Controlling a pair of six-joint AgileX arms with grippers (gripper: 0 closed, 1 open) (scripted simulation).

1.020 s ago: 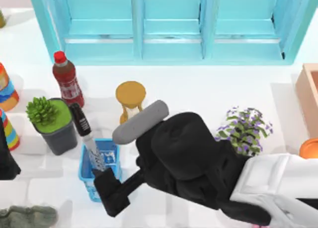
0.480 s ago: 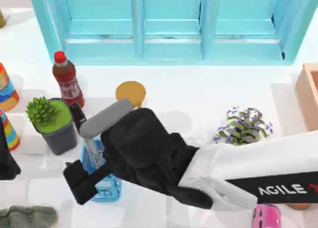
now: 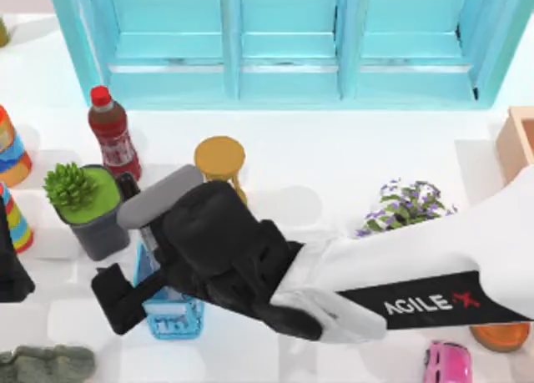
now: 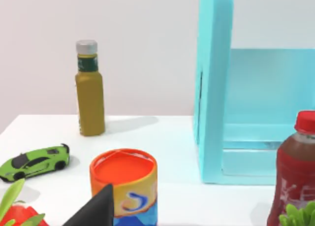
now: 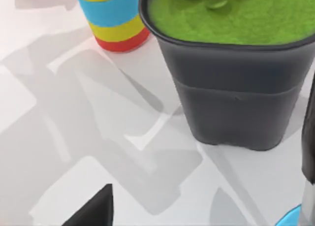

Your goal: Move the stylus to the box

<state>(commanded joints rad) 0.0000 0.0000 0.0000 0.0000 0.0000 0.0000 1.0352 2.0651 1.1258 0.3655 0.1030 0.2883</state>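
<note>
Right arm has swung further toward the table's left over the last second; its black wrist now covers most of the blue mesh basket (image 3: 171,316), where a second ago the right gripper (image 3: 117,298) sat near the basket's front edge. Gripper is now at the basket's left-front corner, just in front of the dark planter (image 3: 98,226) with the green succulent. Can't tell how wide the claw is: from above the fingers merge into one dark block, and the right wrist view catches just one dark fingertip (image 5: 93,210) over bare white table. Stylus (image 3: 129,188) is mostly hidden under the wrist; only its black top pokes out between the planter and the grey cylinder on the arm, leaning up out of the basket, behind the claw. Right wrist view shows a dark strip with a silver-grey lower end (image 5: 309,186) at the frame edge next to the planter, apart from the fingertip. No visible contact between claw and stylus. Box (image 3: 516,145) is at the far right edge of the table, well apart from the stylus. Left gripper (image 3: 12,270) is parked at the left table edge.
</note>
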